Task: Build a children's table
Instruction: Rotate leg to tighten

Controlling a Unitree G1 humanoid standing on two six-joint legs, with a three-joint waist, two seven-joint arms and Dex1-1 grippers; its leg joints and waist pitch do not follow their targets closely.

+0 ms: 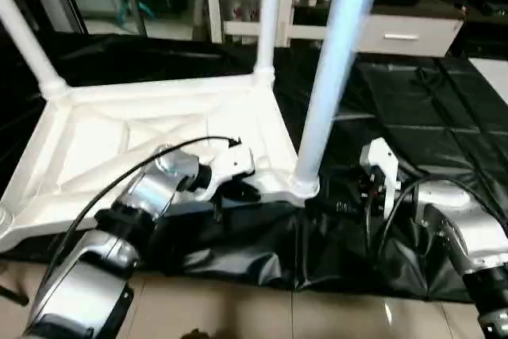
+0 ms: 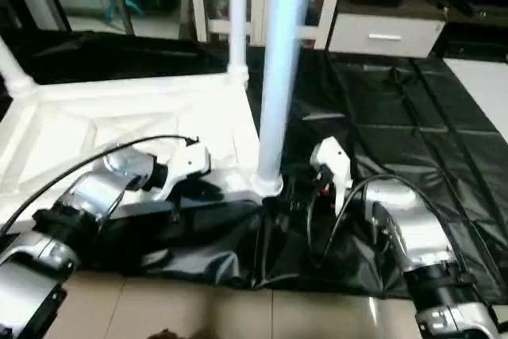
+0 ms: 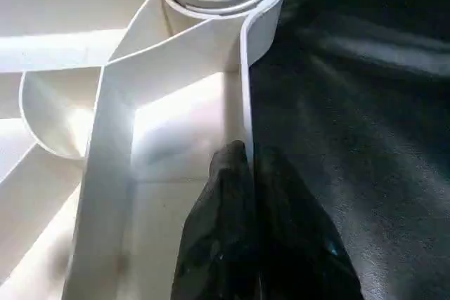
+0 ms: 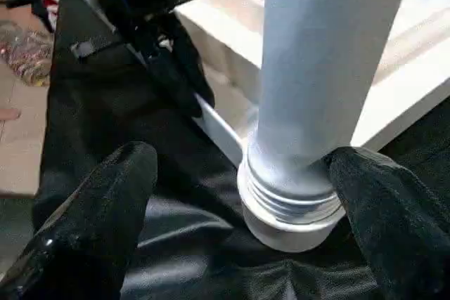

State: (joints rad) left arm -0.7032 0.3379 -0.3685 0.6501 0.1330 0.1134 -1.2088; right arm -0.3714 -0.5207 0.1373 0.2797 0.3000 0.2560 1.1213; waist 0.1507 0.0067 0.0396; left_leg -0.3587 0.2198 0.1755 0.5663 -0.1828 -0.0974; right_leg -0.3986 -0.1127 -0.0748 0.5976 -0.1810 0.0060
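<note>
White plastic makes up the whole children's table (image 1: 143, 136), which lies upside down on the black-draped worktop (image 1: 444, 101), its ribbed underside facing up and its near edge running along the worktop's near edge. Three legs show standing upright in corner sockets: one at the far left corner (image 1: 28, 41), one at the far right corner (image 1: 267, 13), and the near-right leg (image 1: 329, 77), whose long axis runs straight up from its socket (image 4: 292, 212) at the top's near right corner. That leg is what the next move seems to turn on. The right gripper (image 4: 239, 201) is the nearer one: in its wrist view the base of the leg stands between its two fingers (image 4: 105, 201), which are spread wide on either side of the threaded collar with a gap on the left side only, holding nothing. The leg lies straight ahead of those fingers, crosswise to their reach. The left gripper (image 3: 246, 159) sits further left along the same near rim (image 3: 242, 89), its fingers pinched together over the thin rim wall, apparently steadying the top. Whether the leg is fully seated in the socket I cannot tell.
</note>
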